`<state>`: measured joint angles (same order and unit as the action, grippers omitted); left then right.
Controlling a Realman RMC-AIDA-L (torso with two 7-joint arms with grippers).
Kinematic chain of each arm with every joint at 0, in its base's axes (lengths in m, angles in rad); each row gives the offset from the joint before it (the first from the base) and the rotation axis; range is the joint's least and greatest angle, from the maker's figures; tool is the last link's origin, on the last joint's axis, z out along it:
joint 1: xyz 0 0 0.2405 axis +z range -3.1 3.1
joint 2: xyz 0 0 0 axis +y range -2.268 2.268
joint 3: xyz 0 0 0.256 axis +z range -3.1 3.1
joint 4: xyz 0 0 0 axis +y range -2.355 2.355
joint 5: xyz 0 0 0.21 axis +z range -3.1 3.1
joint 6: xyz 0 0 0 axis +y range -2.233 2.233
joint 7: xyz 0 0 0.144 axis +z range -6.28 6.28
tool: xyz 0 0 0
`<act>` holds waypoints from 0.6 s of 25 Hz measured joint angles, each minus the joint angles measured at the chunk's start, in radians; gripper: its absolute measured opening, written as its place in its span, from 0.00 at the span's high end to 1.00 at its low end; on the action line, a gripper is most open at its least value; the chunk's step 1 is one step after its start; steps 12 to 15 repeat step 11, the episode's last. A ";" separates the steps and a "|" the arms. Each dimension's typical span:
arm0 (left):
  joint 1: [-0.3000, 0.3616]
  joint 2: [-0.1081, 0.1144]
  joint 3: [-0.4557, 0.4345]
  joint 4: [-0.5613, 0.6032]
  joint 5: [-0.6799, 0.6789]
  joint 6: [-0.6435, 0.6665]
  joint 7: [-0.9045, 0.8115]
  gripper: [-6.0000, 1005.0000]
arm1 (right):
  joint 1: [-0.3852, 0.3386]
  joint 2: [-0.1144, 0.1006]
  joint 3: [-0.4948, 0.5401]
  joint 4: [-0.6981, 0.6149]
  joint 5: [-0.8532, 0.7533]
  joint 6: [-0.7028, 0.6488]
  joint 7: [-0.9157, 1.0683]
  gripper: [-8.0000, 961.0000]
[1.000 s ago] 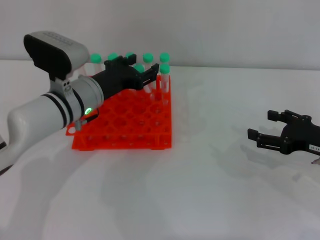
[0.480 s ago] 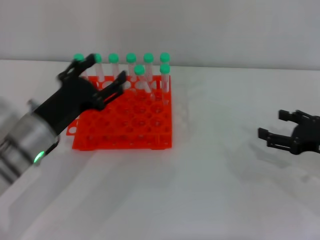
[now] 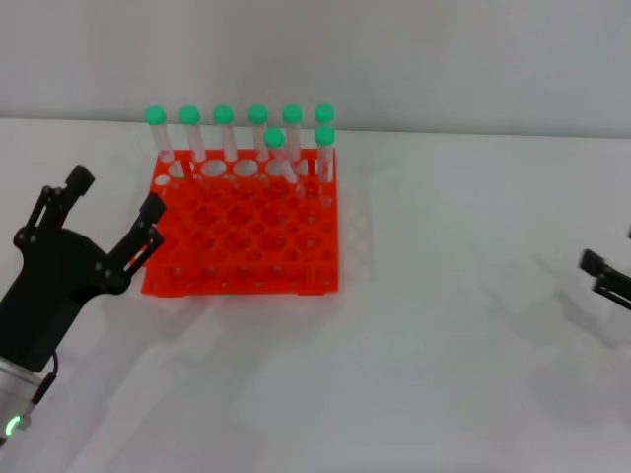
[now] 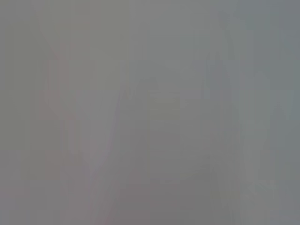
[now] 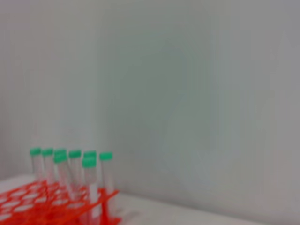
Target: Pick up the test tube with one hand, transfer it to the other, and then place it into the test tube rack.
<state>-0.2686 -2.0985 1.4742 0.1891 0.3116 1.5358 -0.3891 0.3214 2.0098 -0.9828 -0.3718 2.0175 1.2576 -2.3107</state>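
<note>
The orange-red test tube rack point(image 3: 246, 236) stands on the white table at the back left. Several green-capped test tubes point(image 3: 274, 153) stand upright in its two rear rows; they look alike and I cannot tell them apart. My left hand point(image 3: 113, 222), the black hand with the green light at its wrist, is raised high at the front left beside the rack, fingers spread open and empty. Only the fingertips of my right hand point(image 3: 597, 273) show at the right edge, apart and empty. The right wrist view shows the rack point(image 5: 47, 206) and the tubes point(image 5: 70, 164) from the side. The left wrist view shows only grey.
The white table point(image 3: 444, 345) stretches between the rack and the right hand. A pale wall point(image 3: 394, 59) rises behind the rack.
My left hand has drawn back from the rack's rear rows to the front left, open and empty. My right hand has moved right, almost out of view.
</note>
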 joint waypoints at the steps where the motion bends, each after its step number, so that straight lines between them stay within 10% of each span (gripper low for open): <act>1: 0.000 -0.001 0.000 -0.009 0.000 0.009 0.003 0.12 | -0.001 0.000 0.029 0.044 0.014 0.034 -0.041 0.09; 15: 0.005 -0.004 0.041 -0.033 -0.010 0.029 0.010 0.12 | -0.059 -0.004 0.170 0.167 0.026 0.171 -0.206 0.09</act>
